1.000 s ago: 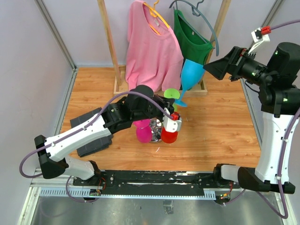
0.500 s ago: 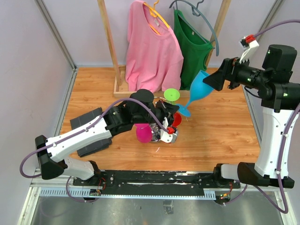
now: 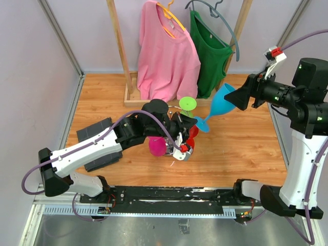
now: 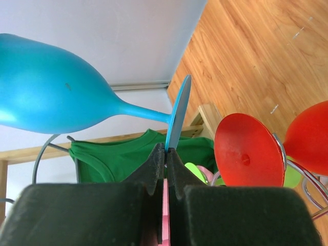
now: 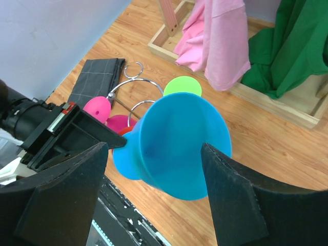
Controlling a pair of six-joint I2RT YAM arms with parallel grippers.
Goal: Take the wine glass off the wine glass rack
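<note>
Setting: robot test cell, lab-type — not a home. Evidence: plain grey wall panels (image 3: 31,77) w/ metal corner posts (image 3: 60,38) enclosing a wood-grain table (image 3: 241,138); two arms bolted to a black rail (image 3: 169,193) at near edge, exposed cables. Props staged as mock household — wooden clothes rack (image 3: 119,48) w/ pink shirt (image 3: 166,56) and green shirt (image 3: 207,48), folded dark cloth (image 3: 95,130).

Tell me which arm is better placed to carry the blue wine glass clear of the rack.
Right. The left hand is shut on the foot of the blue wine glass, which is tilted beside the chrome rack. The right hand is open around the bowl and closing on it.
</note>
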